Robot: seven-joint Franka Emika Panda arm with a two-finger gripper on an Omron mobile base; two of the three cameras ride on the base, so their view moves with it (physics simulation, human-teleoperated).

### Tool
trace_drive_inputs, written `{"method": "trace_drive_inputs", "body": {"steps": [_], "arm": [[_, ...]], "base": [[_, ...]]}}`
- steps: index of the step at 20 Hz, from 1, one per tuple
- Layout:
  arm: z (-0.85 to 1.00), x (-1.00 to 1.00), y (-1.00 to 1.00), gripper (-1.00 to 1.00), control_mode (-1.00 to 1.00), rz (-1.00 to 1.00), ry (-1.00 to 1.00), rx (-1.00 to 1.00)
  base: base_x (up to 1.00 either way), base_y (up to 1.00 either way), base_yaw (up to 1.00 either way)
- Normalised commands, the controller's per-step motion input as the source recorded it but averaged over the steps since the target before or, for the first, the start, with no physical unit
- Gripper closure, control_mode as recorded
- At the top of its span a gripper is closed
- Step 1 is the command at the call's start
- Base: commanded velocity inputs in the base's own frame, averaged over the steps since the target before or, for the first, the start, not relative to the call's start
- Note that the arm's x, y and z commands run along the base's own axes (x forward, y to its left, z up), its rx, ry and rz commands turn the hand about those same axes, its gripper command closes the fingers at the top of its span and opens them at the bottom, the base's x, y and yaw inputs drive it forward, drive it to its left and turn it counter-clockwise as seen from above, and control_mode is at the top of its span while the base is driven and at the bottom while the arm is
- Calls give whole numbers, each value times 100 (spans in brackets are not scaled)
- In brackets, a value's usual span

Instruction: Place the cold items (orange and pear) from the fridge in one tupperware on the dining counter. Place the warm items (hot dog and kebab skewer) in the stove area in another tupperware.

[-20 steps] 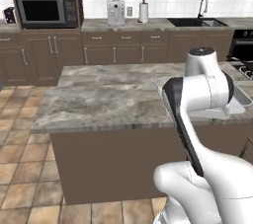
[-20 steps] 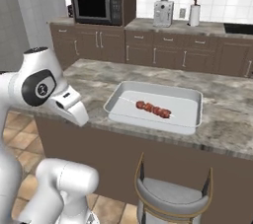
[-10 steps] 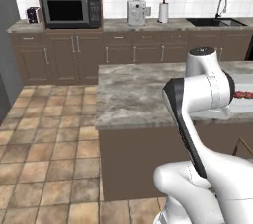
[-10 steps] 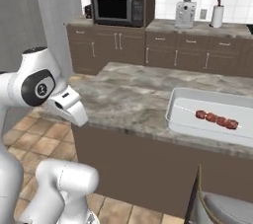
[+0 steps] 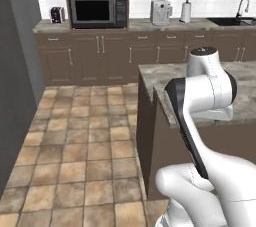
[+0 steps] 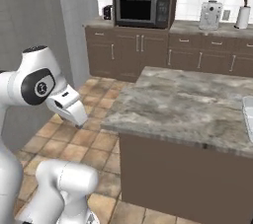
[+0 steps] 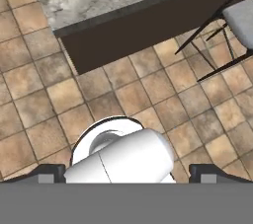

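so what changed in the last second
The base drove or turned left: both base views slid along the island towards the microwave and a grey wall, and the skewer and all but the edge of its tray slipped out of sight to the right. The things themselves did not move. The arm kept its tucked pose, and the gripper stayed open and empty.

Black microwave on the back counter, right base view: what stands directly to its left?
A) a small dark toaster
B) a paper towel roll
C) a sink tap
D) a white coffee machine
A. A small dark toaster stands on the counter just left of the black microwave; the white coffee machine and the paper towel roll stand to the microwave's right.
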Motion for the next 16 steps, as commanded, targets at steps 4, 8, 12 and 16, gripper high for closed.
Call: {"method": "trace_drive_inputs", "body": {"steps": [4,8,12,16], "arm": [[0,0,0,-100,100,0,0,0],[0,0,0,-100,100,0,0,0],[0,0,0,-100,100,0,0,0],[0,0,0,-100,100,0,0,0]], "base": [[44,100,-20],[58,100,-31],[74,97,-56],[74,91,-81]]}}
